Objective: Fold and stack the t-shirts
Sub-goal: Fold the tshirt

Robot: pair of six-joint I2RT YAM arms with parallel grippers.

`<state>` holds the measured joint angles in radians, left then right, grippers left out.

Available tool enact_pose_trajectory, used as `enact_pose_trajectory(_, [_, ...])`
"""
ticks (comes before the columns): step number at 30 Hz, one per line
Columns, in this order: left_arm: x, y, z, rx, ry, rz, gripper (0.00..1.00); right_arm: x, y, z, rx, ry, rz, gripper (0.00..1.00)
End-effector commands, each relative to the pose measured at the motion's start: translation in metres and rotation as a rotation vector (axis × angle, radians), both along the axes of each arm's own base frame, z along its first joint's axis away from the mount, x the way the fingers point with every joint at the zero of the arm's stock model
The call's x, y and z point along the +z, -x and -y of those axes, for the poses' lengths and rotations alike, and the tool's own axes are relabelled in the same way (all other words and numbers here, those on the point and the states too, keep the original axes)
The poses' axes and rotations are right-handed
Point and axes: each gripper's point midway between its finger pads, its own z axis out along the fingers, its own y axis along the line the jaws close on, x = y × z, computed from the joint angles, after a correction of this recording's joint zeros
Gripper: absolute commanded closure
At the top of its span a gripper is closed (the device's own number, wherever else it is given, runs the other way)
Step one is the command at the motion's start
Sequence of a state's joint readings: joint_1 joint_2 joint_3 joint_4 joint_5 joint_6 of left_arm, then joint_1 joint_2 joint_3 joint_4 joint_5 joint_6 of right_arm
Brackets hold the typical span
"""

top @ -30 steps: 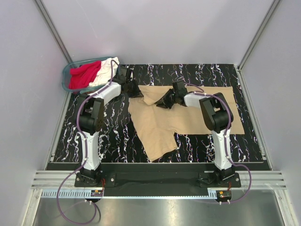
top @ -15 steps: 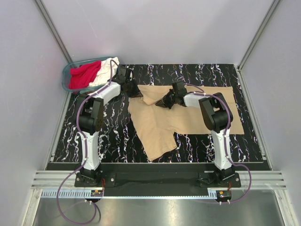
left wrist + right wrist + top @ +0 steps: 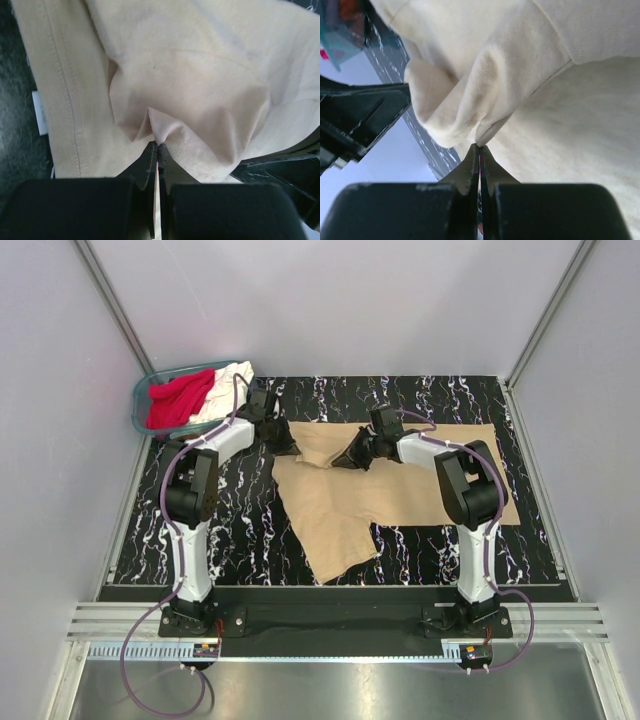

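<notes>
A tan t-shirt lies spread on the black marbled table, one part hanging toward the near edge. At its far left corner my left gripper is shut on a pinch of the tan t-shirt. My right gripper is shut on a raised fold of the tan t-shirt just right of that corner. A red t-shirt and a white t-shirt sit bunched in the teal basket at the far left.
The basket stands on the table's far left corner, close behind my left arm. Grey walls close in the table on three sides. Bare table shows left of the tan shirt and along the near edge.
My right gripper has closed on the tan fold and risen slightly, lifting the cloth. The left gripper stays shut on its corner and has barely moved.
</notes>
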<state>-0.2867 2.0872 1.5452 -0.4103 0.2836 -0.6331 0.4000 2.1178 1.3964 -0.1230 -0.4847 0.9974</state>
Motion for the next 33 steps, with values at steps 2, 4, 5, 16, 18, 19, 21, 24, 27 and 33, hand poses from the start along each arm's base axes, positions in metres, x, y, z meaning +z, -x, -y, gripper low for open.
enact_pose_trajectory(2, [0.031,0.010,0.000,-0.009,0.041,0.039,1.00,0.019,0.024,0.007,0.108,-0.029,0.017,1.00])
enact_pose_trajectory(4, [0.031,0.018,0.001,-0.015,0.055,0.021,1.00,0.017,0.031,0.012,0.130,-0.025,0.014,1.00])
enact_pose_trajectory(5, [0.031,0.022,0.002,-0.017,0.059,0.014,1.00,0.017,0.031,0.016,0.126,-0.026,0.008,1.00])
enact_pose_trajectory(16, [0.012,0.064,0.013,-0.046,0.107,-0.106,1.00,0.017,0.042,0.043,0.180,-0.070,0.009,1.00])
enact_pose_trajectory(18, [0.009,0.068,0.016,-0.048,0.116,-0.126,1.00,0.020,0.041,0.047,0.182,-0.074,0.013,1.00])
enact_pose_trajectory(19, [0.008,0.070,0.017,-0.048,0.118,-0.133,1.00,0.019,0.041,0.050,0.184,-0.068,0.018,1.00])
enact_pose_trajectory(21, [0.007,0.071,0.018,-0.053,0.120,-0.138,1.00,0.020,0.041,0.052,0.192,-0.077,0.022,1.00])
enact_pose_trajectory(24, [0.007,0.072,0.017,-0.054,0.116,-0.137,1.00,0.020,0.040,0.055,0.201,-0.100,0.016,1.00])
enact_pose_trajectory(27, [0.009,0.075,0.016,-0.059,0.113,-0.141,1.00,0.018,0.041,0.056,0.218,-0.133,0.001,1.00])
enact_pose_trajectory(33, [0.010,0.081,0.009,-0.058,0.090,-0.152,0.99,0.016,0.043,0.063,0.239,-0.187,-0.026,1.00])
